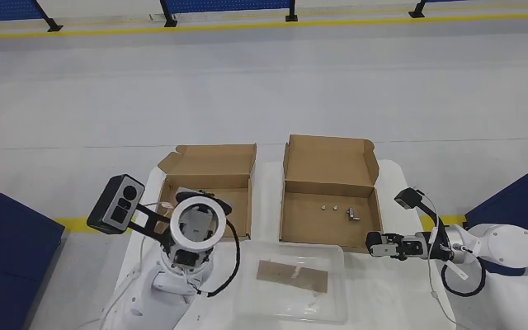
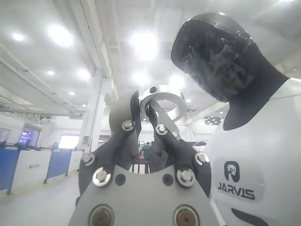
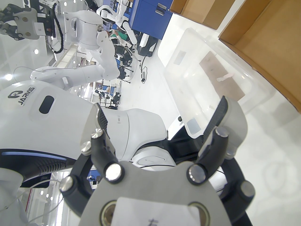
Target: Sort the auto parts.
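Top view: right box [image 1: 309, 224] holds small parts [image 1: 353, 214], clear bin [image 1: 289, 245] a brown sheet [image 1: 291, 275], on the white counter [image 1: 392, 289]. Left claw [image 2: 143, 111] pinches a metal ring [image 2: 162, 95]; right claw [image 3: 161, 108] gapes.

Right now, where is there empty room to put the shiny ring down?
The right box is bare between its left wall and the small parts near its right wall. The clear bin has room either side of the brown card. The ring hides most of the left box.

Overhead and right wrist sharing bin [image 1: 247, 280]
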